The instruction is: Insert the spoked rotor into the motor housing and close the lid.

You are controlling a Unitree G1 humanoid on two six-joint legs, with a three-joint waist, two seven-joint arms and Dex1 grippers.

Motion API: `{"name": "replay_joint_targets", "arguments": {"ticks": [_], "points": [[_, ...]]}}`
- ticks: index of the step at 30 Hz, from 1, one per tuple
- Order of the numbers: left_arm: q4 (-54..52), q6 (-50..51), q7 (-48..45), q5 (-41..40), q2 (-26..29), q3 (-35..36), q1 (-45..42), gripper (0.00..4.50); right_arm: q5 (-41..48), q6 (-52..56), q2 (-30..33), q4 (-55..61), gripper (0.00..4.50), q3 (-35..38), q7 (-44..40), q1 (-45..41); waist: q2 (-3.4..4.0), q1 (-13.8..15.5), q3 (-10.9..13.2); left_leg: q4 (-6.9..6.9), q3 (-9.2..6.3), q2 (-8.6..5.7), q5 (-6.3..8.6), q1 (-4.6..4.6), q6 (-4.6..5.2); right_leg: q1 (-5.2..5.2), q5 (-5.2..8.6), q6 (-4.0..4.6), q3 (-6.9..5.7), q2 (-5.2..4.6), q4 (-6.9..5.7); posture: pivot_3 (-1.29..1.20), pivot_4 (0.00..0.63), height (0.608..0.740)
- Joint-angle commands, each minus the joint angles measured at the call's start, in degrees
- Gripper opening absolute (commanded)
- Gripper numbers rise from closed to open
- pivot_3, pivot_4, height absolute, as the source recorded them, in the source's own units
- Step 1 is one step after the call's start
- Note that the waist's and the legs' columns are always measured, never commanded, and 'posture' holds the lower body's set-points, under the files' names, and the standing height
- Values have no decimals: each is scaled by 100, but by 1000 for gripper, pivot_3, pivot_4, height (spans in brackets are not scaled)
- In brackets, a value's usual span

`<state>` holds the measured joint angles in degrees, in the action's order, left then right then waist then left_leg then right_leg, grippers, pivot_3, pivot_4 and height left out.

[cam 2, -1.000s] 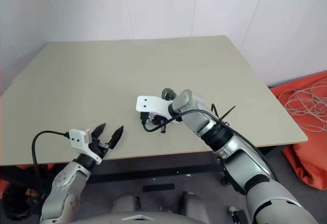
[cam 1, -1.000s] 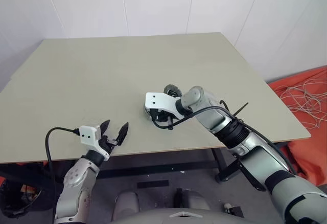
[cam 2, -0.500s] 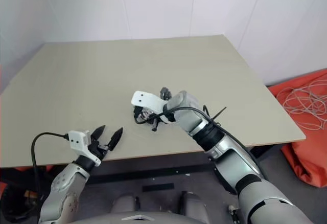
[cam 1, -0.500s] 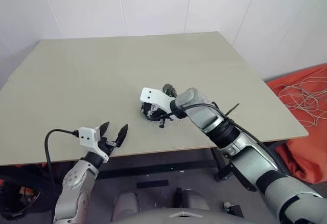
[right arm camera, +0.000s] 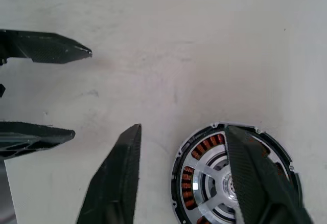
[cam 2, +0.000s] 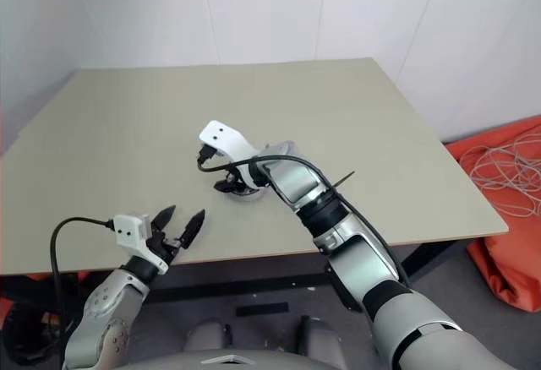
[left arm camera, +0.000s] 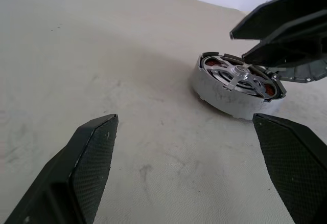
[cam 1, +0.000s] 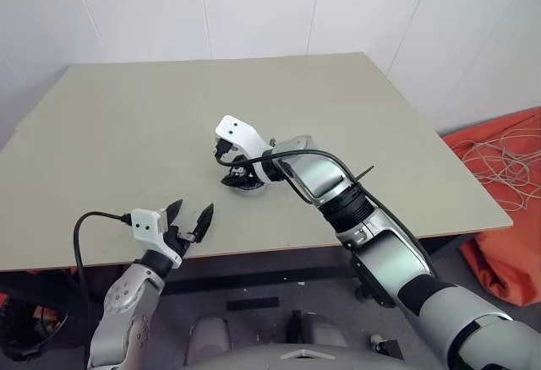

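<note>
Beige worktop (cam 1: 152, 125), matt and faintly scuffed, carrying the motor housing (left arm camera: 236, 85) roughly at its middle. From the head views: little of the housing to make out, mostly hidden under the right pincer (cam 1: 239, 176) and its white wrist block; black cable looping along that forearm. From the left wrist view: housing standing flat as a short silvery drum, copper-coloured windings just showing inside the rim, silvery spokes meeting a small hub at the centre, and the right pincer's black fingers (left arm camera: 286, 22) hanging close above its far edge, apart from one another. From the right wrist view: same housing seen from straight above, ring of orange-copper windings (right arm camera: 196, 152) around a bright spoked centre, one black finger (right arm camera: 255, 183) crossing over its top, the other (right arm camera: 115, 183) over bare worktop beside it, a clear gap between them and nothing pinched. Contact between finger and housing: cannot tell.

Left pincer (cam 1: 190, 220) at the near edge of the worktop, well apart from the housing, pointing level toward it, fingers spread wide and empty; also seen from the right wrist view as two dark tips (right arm camera: 48, 47) well to the left of the housing.

Off to the right, beyond the worktop's edge: orange cloth (cam 1: 507, 193) on the floor with pale cord (cam 1: 503, 159) coiled on it.
</note>
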<state>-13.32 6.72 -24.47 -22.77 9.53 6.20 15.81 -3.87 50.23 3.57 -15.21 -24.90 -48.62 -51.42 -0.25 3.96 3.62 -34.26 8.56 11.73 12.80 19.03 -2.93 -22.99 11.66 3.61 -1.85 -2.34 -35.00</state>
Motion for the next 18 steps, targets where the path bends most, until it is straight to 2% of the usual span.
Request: {"name": "replay_joint_targets", "arguments": {"ticks": [1,4,6,10,15,16,18], "points": [[-289,-6,46,-35,-18,-39,-50,4500,510,6,-87,602,3039,509,-55,-228,0,-4,0,0,0,0,0,1,0,-1,0,0,0,0,0,0,0,740],[-328,25,67,-34,-20,-56,-43,4500,903,-208,-242,747,3039,992,88,-316,1,-6,1,2,1,2,-1,-2,-2,-1,12,-20,2,2,-2,0,0,740],[-354,54,85,-36,-17,-67,-50,4500,957,-758,-284,665,3039,1294,373,-415,1,-8,1,2,1,3,-1,-3,-2,-1,18,-30,2,2,-3,0,0,740],[-413,131,127,-48,-9,-77,-75,4500,372,-2220,71,91,2083,1343,1146,-626,-1,5,0,1,2,0,-2,-5,-4,-1,19,-32,3,1,-3,0,0,740],[-442,197,156,-64,14,-62,-113,4500,-333,-3142,788,-772,254,1024,1496,-688,-5,-1,-3,-1,2,-5,-3,-3,-5,4,18,-32,3,-2,-2,0,0,740],[-435,201,151,-69,20,-51,-118,4500,-492,-3256,964,-957,51,957,1548,-688,-2,-6,-2,-1,2,-3,-3,1,-5,0,18,-32,3,-1,-3,0,0,740],[-406,193,128,-73,32,-27,-127,4500,-830,-3502,1341,-1294,51,765,1557,-674,-2,-6,-1,0,2,-1,-3,4,-6,-3,8,-15,2,3,-3,0,0,740]]}}
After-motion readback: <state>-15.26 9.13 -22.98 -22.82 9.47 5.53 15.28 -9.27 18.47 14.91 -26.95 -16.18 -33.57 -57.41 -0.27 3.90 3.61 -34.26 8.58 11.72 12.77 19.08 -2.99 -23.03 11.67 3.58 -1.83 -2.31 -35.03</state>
